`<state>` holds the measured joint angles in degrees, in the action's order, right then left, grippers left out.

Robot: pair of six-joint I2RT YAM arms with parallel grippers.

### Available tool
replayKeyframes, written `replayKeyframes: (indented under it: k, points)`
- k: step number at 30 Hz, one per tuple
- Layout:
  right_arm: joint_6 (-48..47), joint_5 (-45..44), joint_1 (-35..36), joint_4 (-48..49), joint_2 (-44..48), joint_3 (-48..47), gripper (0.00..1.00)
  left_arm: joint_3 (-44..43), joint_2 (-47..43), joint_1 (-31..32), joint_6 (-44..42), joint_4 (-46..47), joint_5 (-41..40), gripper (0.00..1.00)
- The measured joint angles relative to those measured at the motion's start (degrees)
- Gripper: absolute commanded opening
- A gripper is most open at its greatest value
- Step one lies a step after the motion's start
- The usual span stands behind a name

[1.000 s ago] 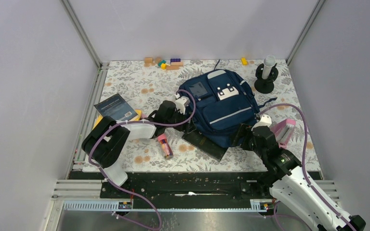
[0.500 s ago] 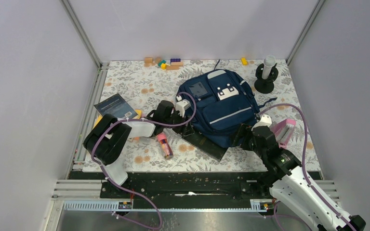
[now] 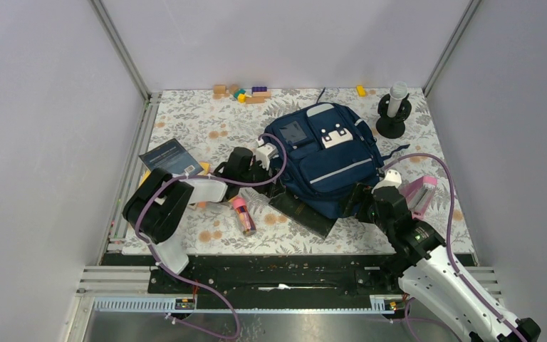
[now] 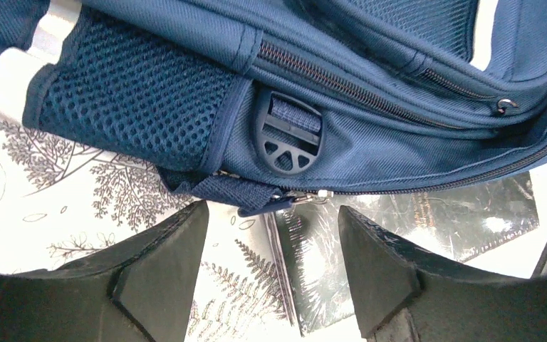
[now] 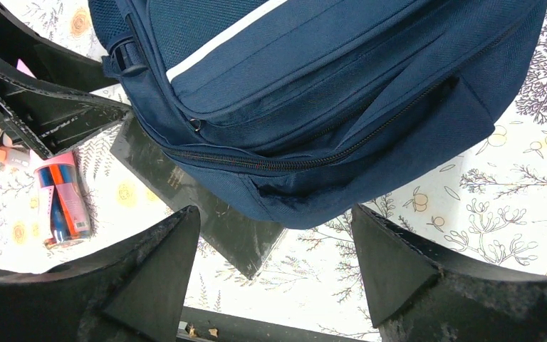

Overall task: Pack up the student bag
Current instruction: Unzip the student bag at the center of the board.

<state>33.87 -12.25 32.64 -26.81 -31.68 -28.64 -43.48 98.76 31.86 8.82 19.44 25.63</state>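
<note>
The student bag point(image 3: 325, 160) lies flat on its back a little right of the middle of the tabletop point(image 3: 206, 128), with its front pockets facing up. Its near edge rests on a black flat book point(image 3: 304, 213) that sticks out toward the near edge. It is made of woven cloth, so I judge it soft and limp. It will likely sag and fold when lifted at one point, it seems rather light, and it is not fragile. The broad panels give little to pinch. Better places to hold are probably the zipper pull point(image 4: 285, 201), the webbing at the black buckle point(image 4: 287, 133) beside the mesh side pocket point(image 4: 135, 114), or a thick seam. One side should probably be held fast while the zipper is drawn. The left tool point(image 4: 271, 235) is open with nothing between its fingers, and the zipper pull is just ahead of the gap. The right tool point(image 5: 274, 221) also stands wide and empty, facing the bag's near right corner. A pink tube point(image 3: 243, 216) lies near the left tool, a blue book point(image 3: 171, 158) lies toward the left edge, and a pink object point(image 3: 420, 194) lies toward the right edge.
</note>
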Motion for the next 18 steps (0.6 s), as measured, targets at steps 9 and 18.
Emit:
replayKeyframes:
  k: [9,18]
  points:
    - [-0.04,-0.07,0.00,0.15,-2.78,0.07,0.87,-1.18,2.64,-0.31,-0.24,2.12,4.44,0.61]
    - [0.66,1.29,0.00,0.87,-3.34,0.50,0.86,-2.38,4.39,0.42,-1.60,1.86,4.50,0.33]
